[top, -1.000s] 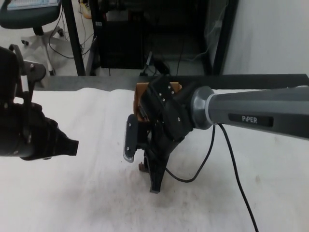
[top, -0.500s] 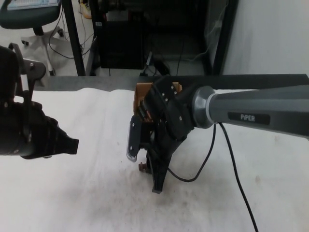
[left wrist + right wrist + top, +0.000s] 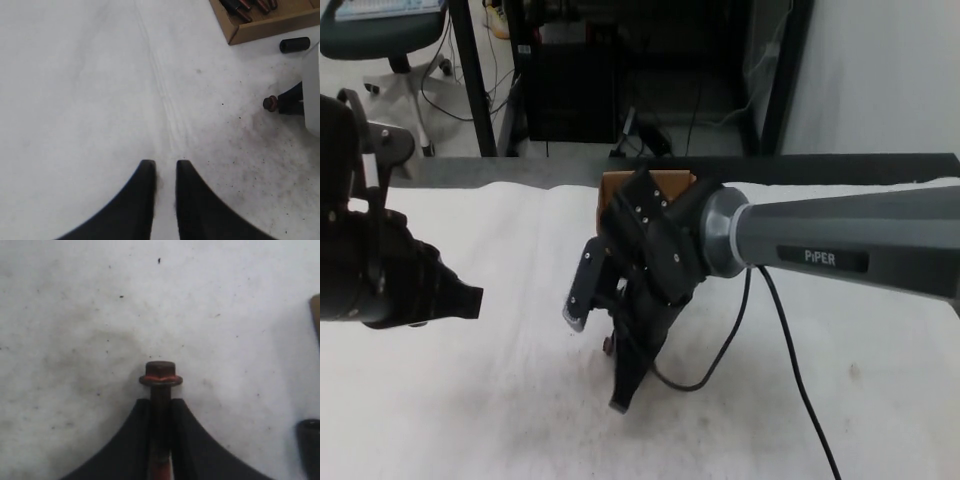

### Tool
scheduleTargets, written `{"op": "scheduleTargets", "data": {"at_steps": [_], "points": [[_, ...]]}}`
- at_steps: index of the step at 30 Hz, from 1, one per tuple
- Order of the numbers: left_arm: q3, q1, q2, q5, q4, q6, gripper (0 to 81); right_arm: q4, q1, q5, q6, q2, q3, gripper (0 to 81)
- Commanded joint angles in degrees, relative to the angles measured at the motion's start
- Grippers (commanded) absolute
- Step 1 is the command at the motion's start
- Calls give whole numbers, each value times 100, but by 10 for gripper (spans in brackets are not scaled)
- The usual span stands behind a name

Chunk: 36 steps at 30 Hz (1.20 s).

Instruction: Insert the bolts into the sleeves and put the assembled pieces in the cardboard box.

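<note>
Right wrist view: bolt clamped by its shank in the right claw, head pointing out over the surface. It is best lined up squarely with the sleeve, which lies beside the box. Left claw, fingers narrowly parted and empty, hangs well apart.

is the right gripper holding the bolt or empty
Holding it: the right gripper is shut on the bolt by its shank, head sticking out beyond.
</note>
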State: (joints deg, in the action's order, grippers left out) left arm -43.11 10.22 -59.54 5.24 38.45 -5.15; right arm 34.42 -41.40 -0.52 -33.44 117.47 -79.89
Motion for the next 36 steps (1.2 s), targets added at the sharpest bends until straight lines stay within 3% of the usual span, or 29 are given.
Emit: {"op": "scheduleTargets", "data": {"at_steps": [1, 4, 8, 10, 14, 16, 24, 36], "points": [[-4, -2, 42, 71, -59, 45, 148, 371, -204, 19, 1390, -360, -6, 8], [-4, -2, 42, 257, -59, 76, 148, 562, -203, 19, 1857, -549, -6, 8], [-4, -2, 42, 437, -59, 132, 148, 684, -203, 19, 1776, -714, -6, 2], [-4, -2, 42, 513, -59, 132, 148, 682, -203, 19, 1526, -758, -6, 66], [-4, -2, 42, 516, -59, 132, 148, 697, -203, 19, 1290, -743, -6, 284], [-4, -2, 42, 516, -59, 132, 148, 697, -203, 19, 1294, -743, 9, 341], [-4, -2, 42, 516, -59, 132, 148, 697, -203, 19, 1184, -743, 9, 286], [-4, -2, 42, 515, -13, 118, 148, 523, -256, -117, 597, -191, 9, 336]]}}
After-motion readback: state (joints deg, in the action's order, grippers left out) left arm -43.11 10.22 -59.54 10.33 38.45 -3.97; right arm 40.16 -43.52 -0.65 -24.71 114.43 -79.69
